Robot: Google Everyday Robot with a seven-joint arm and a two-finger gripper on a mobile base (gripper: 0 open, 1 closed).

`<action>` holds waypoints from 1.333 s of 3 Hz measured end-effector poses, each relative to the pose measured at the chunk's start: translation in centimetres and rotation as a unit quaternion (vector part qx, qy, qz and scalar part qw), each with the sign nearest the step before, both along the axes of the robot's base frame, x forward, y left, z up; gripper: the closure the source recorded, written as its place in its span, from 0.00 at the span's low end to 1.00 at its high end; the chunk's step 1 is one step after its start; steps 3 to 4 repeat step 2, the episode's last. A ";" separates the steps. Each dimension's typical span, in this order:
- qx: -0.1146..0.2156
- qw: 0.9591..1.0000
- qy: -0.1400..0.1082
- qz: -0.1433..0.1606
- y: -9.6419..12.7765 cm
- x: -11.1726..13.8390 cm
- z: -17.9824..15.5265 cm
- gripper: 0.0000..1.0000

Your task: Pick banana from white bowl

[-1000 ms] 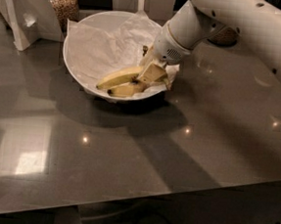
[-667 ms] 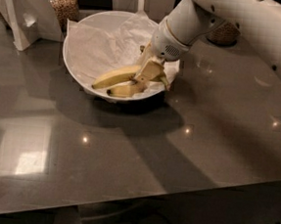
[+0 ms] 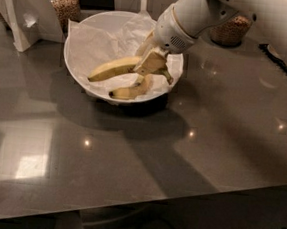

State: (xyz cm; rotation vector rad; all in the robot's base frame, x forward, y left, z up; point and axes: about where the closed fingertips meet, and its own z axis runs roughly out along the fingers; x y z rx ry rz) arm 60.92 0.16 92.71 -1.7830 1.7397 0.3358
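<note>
1. Camera view looks down on a dark, glossy bench point(image 3: 179, 165) with the white bowl point(image 3: 104, 15) standing toward its far left part.
2. A crumpled paper liner point(image 3: 92, 44) fills the white bowl, its edges rising past the rim on the left and right.
3. The banana point(image 3: 112, 69) is inside the white bowl, over the right half of the liner. The longer yellow fruit points left, and the shorter, browner one hangs below it toward the near rim.
4. Both fruits meet at a dark stem that juts out to the right, over the liner.
5. The gripper point(image 3: 150, 62) is down in the bowl at that joined end, its pale fingers pinching the banana just beside the stem.
6. Whether the banana's free tips touch the liner cannot be told.
7. The thick white arm point(image 3: 202, 14) slants in from the upper right and ends at the gripper above the bowl's right side.
8. A glass jar point(image 3: 65, 4) of brown grains stands just behind the bowl on the left. A second jar point(image 3: 234, 29) stands behind the arm on the right.
9. A folded white card point(image 3: 18, 20) stands upright on the bench at the far left, near the bowl but apart from it.
</note>
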 end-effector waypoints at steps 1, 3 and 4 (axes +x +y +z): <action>0.033 0.999 -0.021 0.005 -1.0 -1.2 2.3 1.00; 0.056 0.998 -0.036 0.004 -2.6 -2.9 5.0 1.00; 0.056 0.998 -0.036 0.004 -2.6 -2.9 5.0 1.00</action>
